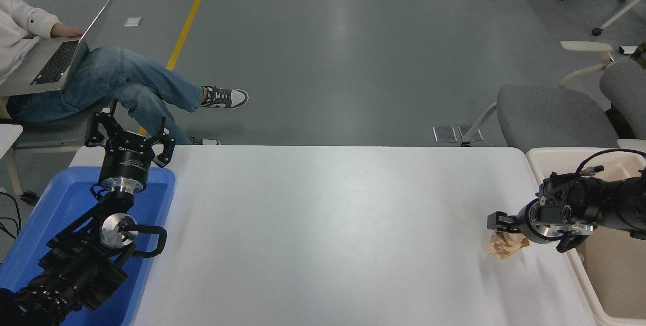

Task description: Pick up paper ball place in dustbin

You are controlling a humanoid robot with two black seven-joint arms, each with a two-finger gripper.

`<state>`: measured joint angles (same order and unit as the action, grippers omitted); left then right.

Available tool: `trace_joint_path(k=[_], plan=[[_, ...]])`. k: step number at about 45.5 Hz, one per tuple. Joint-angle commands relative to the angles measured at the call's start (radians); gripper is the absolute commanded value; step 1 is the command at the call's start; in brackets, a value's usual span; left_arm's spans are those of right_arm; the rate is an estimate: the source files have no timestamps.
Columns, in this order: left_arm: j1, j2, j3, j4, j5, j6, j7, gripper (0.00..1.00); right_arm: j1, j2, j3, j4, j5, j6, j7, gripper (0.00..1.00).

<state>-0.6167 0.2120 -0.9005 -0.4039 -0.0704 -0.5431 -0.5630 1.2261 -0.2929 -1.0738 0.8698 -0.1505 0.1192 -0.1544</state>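
The tan paper ball [505,249] lies on the white table [323,225] near its right edge. My right gripper [498,223] reaches in from the right, low over the table, with its open fingers at the ball's top and far side. It covers part of the ball. The cream dustbin [565,151] stands just right of the ball, off the table's right edge, and my right arm crosses over its rim. My left gripper [129,137] is parked open at the lower left, above a blue tray.
The blue tray [60,195] sits at the table's left end under my left arm. A person with a laptop sits at the far left behind the table. Grey office chairs [545,114] stand behind the table's far right corner.
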Motion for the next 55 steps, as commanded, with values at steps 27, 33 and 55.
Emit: trace_joint_path(k=[27,33,55], plan=[[0.000,0.001,0.000,0.000,0.000,0.000,0.000,0.99,-0.066,0.003,0.066,-0.028,0.034,-0.021,-0.001,0.00],[0.000,0.000,0.000,0.000,0.000,0.000,0.000,0.99,-0.060,-0.005,0.055,-0.028,0.095,-0.020,-0.001,0.00],[0.000,0.000,0.000,0.000,0.000,0.000,0.000,0.99,0.193,-0.104,-0.012,0.234,0.115,0.002,0.001,0.00]])
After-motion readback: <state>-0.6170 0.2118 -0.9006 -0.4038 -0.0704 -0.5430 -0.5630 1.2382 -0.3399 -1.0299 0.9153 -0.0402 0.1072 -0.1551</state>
